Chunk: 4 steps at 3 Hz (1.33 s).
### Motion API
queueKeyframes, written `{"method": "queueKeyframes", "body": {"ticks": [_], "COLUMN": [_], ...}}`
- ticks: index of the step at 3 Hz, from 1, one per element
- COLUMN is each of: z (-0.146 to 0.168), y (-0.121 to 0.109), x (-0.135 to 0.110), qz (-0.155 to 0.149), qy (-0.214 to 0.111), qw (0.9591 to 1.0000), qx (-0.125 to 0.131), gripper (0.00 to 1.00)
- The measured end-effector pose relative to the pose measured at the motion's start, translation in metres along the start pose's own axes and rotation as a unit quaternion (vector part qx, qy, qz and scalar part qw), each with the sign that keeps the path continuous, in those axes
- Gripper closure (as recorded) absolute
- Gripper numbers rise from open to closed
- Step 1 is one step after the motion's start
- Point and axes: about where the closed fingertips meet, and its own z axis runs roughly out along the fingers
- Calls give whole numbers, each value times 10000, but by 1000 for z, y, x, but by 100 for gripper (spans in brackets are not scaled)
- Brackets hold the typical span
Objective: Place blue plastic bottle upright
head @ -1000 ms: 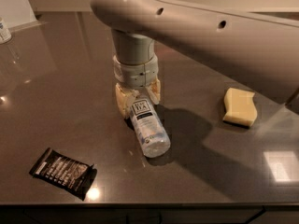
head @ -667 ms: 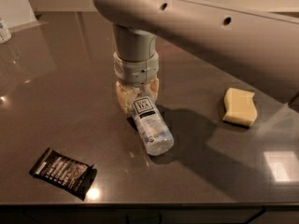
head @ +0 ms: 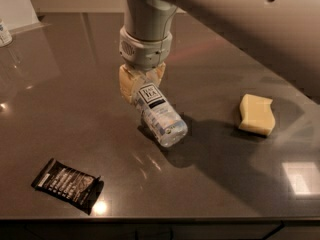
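Note:
The blue plastic bottle (head: 159, 115) is clear and bluish with a white label carrying a dark band. It is tilted, its upper end between the tan fingers (head: 128, 84) of my gripper (head: 142, 86) and its base pointing toward the camera, low over the dark countertop (head: 75, 109). The cap is hidden inside the gripper. The gripper hangs from the grey wrist at the top centre and is shut on the bottle.
A pale yellow sponge block (head: 257, 114) lies on the right of the countertop. A flat black snack wrapper (head: 66, 185) lies near the front left edge. The big arm link crosses the top right. A small bottle (head: 4, 34) stands at the far left edge.
The gripper has risen with the bottle, and the bottle's base has lifted and tilted up from lying nearly flat on the countertop.

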Motion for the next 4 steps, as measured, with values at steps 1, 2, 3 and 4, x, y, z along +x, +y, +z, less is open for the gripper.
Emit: {"method": "queueKeyframes", "body": {"ticks": [1,2,3,4], "z": [-22,-44,-54,-79], "y": [0,-1,3,-9], "x": [-10,-21,-27,-33], "qz": [-327,-792,-1138,-1388], "qy": [-403,-891,-1230,-2316], "qw": [9986,9926,9851,9602], "qx": [-119,-217,-378,-711], "gripper": [100,100,100,100]}}
